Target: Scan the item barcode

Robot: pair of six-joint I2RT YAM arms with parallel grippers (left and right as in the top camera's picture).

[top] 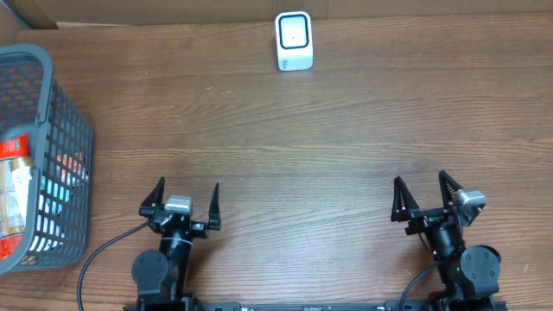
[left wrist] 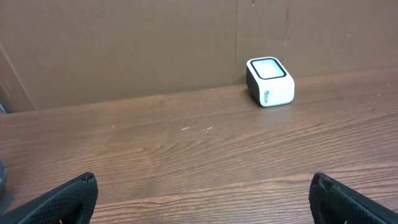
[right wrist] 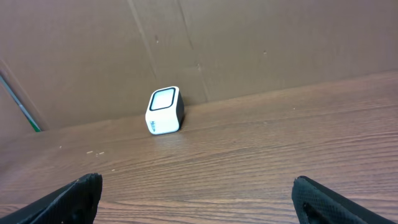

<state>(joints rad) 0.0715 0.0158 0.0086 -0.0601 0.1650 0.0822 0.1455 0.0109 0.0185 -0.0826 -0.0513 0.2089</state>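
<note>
A small white barcode scanner (top: 294, 41) with a dark-rimmed window stands at the table's far edge, against a cardboard wall; it also shows in the left wrist view (left wrist: 270, 81) and the right wrist view (right wrist: 165, 111). Packaged items (top: 15, 186) lie inside the grey basket (top: 65, 104) at the far left; which one bears the barcode I cannot tell. My left gripper (top: 182, 197) rests near the front edge, open and empty (left wrist: 202, 186). My right gripper (top: 425, 192) sits at the front right, also open with nothing between its fingers (right wrist: 198, 186).
The brown wooden table (top: 294, 138) stretches between the grippers and the scanner. A cardboard wall (left wrist: 124, 43) backs the far edge. The basket overhangs the left side of the view.
</note>
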